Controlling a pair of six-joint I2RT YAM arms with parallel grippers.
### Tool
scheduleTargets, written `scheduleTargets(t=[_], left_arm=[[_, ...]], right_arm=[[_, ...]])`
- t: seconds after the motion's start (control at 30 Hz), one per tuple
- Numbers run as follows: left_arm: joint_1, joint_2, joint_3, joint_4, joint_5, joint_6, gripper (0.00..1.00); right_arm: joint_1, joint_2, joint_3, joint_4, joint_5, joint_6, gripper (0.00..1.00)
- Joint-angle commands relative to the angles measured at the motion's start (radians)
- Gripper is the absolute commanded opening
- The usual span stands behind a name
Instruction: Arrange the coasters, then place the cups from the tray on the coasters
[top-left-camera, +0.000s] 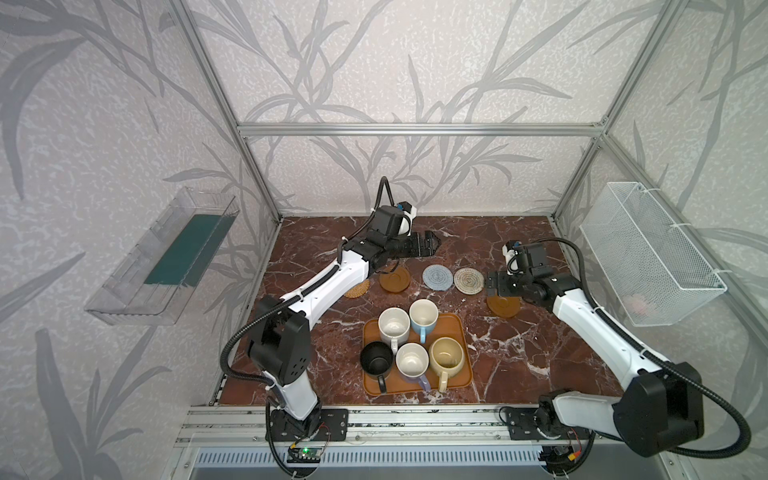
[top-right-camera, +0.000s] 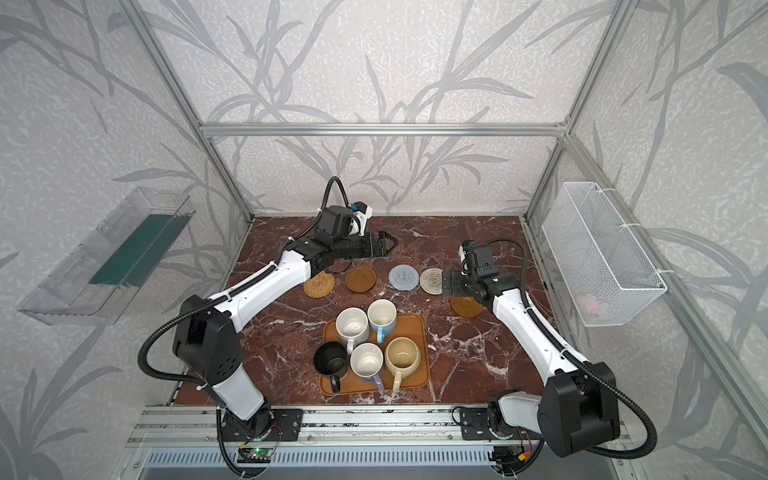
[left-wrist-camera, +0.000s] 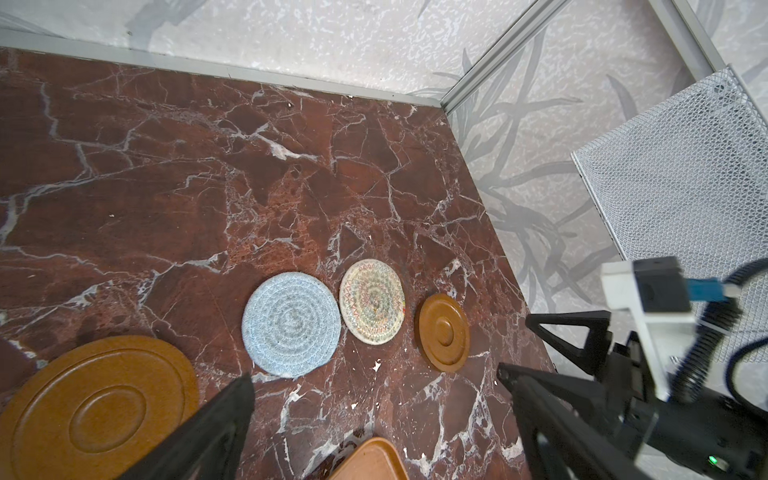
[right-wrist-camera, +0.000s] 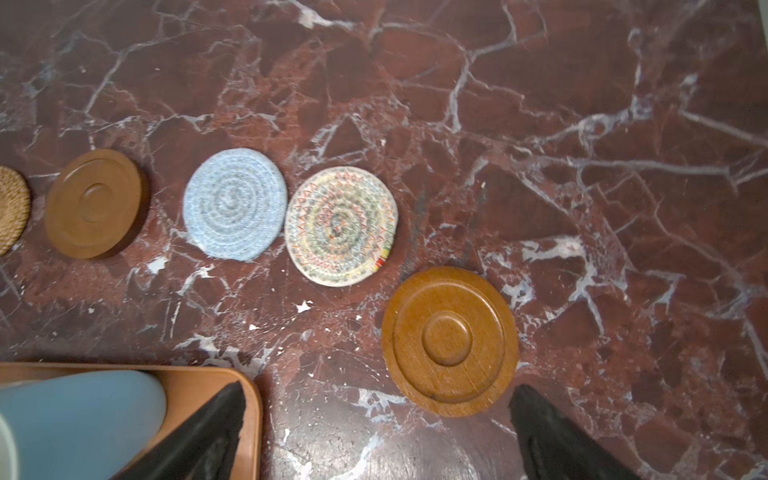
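Found left hand (top-left-camera: 434, 242) spread wide, empty, over the far bench (top-left-camera: 519, 353). Saw right hand (top-left-camera: 489, 286) spread too, gripping nothing, just beside a brown coaster (top-left-camera: 503, 307). Counted four more coasters (top-left-camera: 437, 277) lined up leftward. Noted all five cups (top-left-camera: 412, 359) standing on the tray (top-left-camera: 456, 326), near the front.

Lab robot cell: aluminium frame (top-left-camera: 415, 129), wallpaper panels (top-left-camera: 374, 62).
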Motion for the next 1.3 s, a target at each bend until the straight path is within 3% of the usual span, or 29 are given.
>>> scheduleTargets(t=[0.0,0.13,0.33,0.8,1.07,1.27], left_arm=[[0.006,-0.037,-0.020,0.027,0.056,0.009,0.99],[0.006,-0.025,-0.018,0.033,0.060,0.007,0.99],[0.003,0.003,-0.005,0.048,0.090,-0.007,0.99],[-0.072,0.162,0.193,-0.123,0.209,0.092,0.97],[-0.099,0.225,0.267,-0.207,0.178,0.126,0.95],[-0.102,0.225,0.267,-0.205,0.166,0.124,0.95]], right_arm=[[-0.054,0.064,-0.011,0.042,-0.112,0.049,0.99],[-0.063,0.185,0.042,-0.015,-0.085,0.036,1.00],[-0.084,0.322,0.080,-0.072,0.040,0.020,0.91],[-0.154,0.367,0.053,-0.082,0.064,-0.003,0.92],[-0.156,0.399,0.071,-0.094,0.071,-0.010,0.75],[-0.156,0.452,0.091,-0.114,0.085,-0.009,0.69]])
